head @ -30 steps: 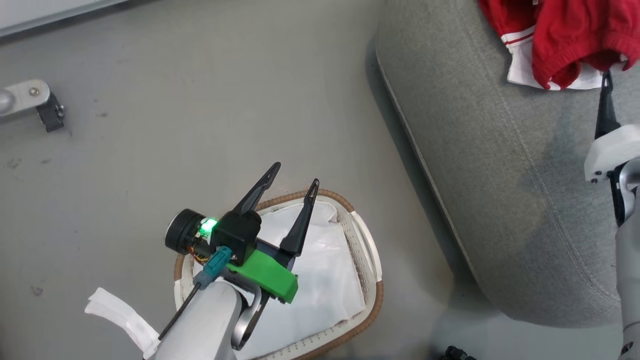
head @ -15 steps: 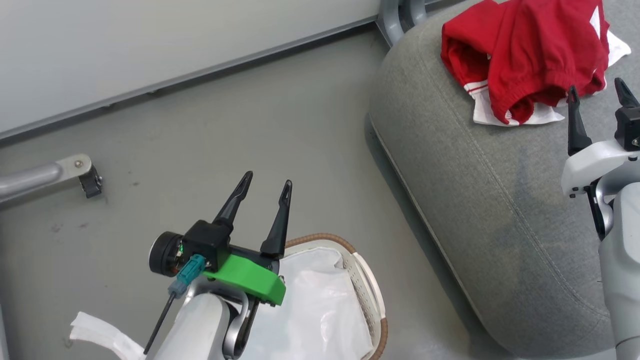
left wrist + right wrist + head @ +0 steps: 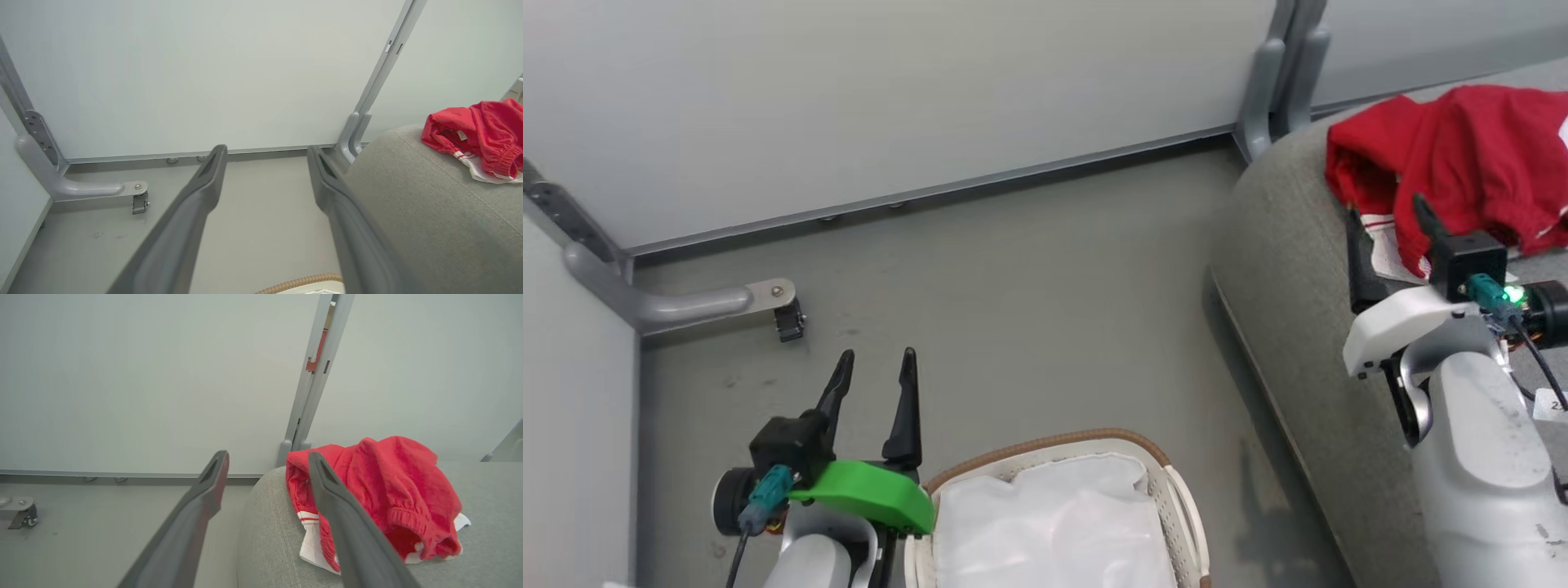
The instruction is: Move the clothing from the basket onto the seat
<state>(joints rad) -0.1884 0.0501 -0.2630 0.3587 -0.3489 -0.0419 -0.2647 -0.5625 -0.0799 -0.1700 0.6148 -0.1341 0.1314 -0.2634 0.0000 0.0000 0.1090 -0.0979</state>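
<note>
L tool (image 3: 877, 353): wide open, nothing between the fingers; hangs over floor (image 3: 1013, 310) just left of basket's (image 3: 1045, 442) far-left rim, tips toward wall (image 3: 890, 98).
R tool (image 3: 1385, 207): wide open, gripping nothing; over seat (image 3: 1298, 269) beside its rounded edge, tips at near side of clothing (image 3: 1462, 155). One tip overlaps red cloth in head view; contact: can't tell.
Clothing: red heap w/ white panel + striped trim, lying on seat top, close to seat's rounded far corner, near post (image 3: 1278, 82).
Basket: on floor, bottom centre of head view, cut by frame edge; brown rim curves across far side; white lining (image 3: 1054, 523) inside.
Seat: grey, right side; edge runs diagonally from post down toward lower right, seam following it.
Gap basket–seat: strip of bare floor btwn basket's right rim and seat edge; the two are apart.
Open floor: broad bare stretch btwn the two tools, from basket's far rim up to wall base.
Far limit: pale wall panels w/ grey rail along floor line; post stands upright at seat's far corner.
Left limit: side panel, plus grey bracket arm (image 3: 686, 304) w/ caster (image 3: 790, 320) sticking out over floor, ahead-left of L tool, well apart from it.
R arm: pale forearm over seat's near part, lower right of head view.
</note>
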